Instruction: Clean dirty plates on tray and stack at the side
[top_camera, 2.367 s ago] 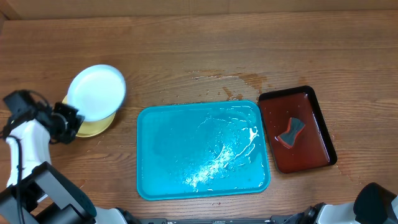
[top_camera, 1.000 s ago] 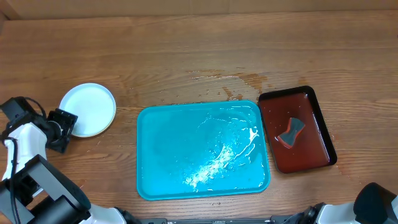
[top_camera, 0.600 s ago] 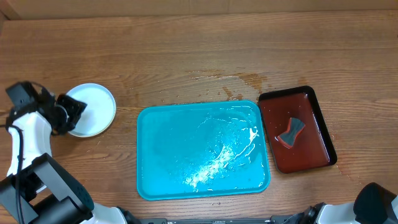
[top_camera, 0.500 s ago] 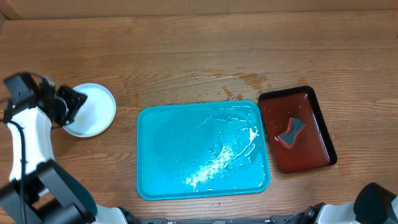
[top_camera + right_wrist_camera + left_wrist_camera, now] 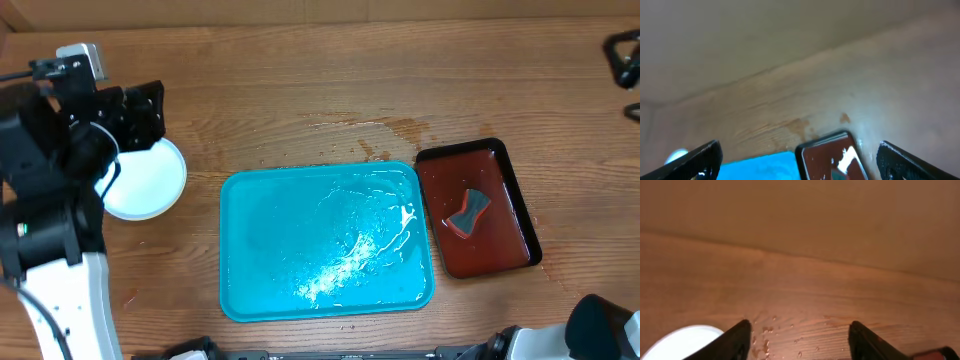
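left arm [image 5: 55,190] risen above plates [image 5: 150,180], wet tray [image 5: 265,235], sponge [image 5: 468,212] beyond

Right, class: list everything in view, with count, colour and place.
tray: one, turquoise, wet, table centre
small tray: one, dark red-brown, right of it
sponge: one, grey and red, in the small tray
plate: one showing, white, left of the tray
water splashes: one patch, clear, table beyond the trays
table: one, brown wood, under everything
left claw: one, black, open, near the plate
right claw: one, black, open, far right of the table
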